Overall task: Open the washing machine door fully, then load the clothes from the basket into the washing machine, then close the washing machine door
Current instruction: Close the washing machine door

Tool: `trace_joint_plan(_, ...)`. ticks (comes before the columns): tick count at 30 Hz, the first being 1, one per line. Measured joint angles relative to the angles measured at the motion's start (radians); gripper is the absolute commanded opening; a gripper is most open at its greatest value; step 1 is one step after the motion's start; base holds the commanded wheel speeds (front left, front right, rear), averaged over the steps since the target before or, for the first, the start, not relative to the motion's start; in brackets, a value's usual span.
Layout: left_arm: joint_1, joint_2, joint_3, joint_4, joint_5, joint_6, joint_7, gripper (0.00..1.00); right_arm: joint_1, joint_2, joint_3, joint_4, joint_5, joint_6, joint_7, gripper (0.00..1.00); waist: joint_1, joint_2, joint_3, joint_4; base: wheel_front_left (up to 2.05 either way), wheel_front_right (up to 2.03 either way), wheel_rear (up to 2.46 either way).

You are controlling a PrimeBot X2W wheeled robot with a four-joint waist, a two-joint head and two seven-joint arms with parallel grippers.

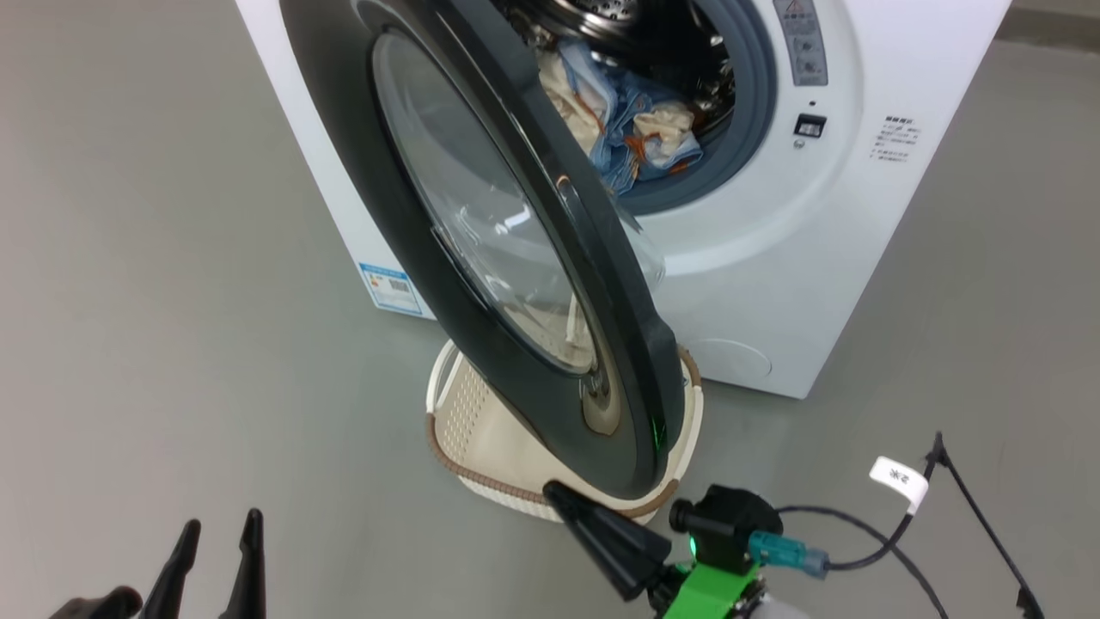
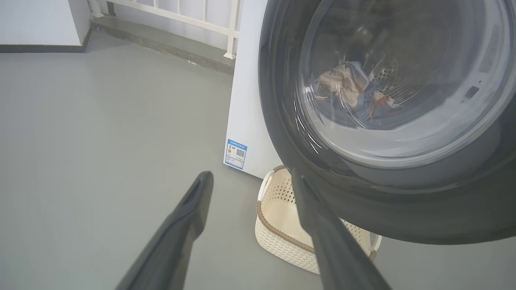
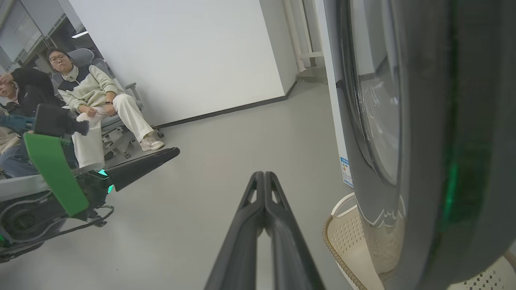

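Observation:
The washing machine (image 1: 773, 284) stands with its door (image 1: 481, 344) swung part-way open, the black rim's edge facing me. The clothes (image 1: 632, 129) lie inside the steel drum, and they also show through the door glass in the left wrist view (image 2: 350, 86). The basket (image 1: 481, 447) sits on the floor under the door; the part of its inside that shows holds nothing. My right gripper (image 1: 554, 492) is shut with nothing in it, its tip just beside the door's lower edge and over the basket rim. My left gripper (image 1: 222, 520) is open and empty at the lower left, well clear of the door.
A black cable with a white tag (image 1: 898, 480) runs from my right arm to the right. Two people sit on chairs (image 3: 96, 100) by the white wall, behind my left arm (image 3: 52, 173). A white railing (image 2: 181, 16) runs behind the machine.

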Motion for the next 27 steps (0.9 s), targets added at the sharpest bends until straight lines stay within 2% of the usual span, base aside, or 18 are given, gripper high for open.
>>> trace_joint_plan(8,-0.038,-0.004,-0.009,0.002,-0.002,0.0,0.0,1.0,-0.049,0.013,-0.03,0.054,-0.002,0.0,0.0,0.0,0.0,0.0,0.044,0.011,0.0,0.0,0.0)
trace_joint_plan(27,-0.076,-0.003,-0.011,0.003,-0.019,0.0,0.0,1.0,-0.072,0.03,-0.138,0.072,-0.046,0.0,0.0,0.0,-0.0001,0.0,0.096,-0.004,0.0,0.0,0.0)
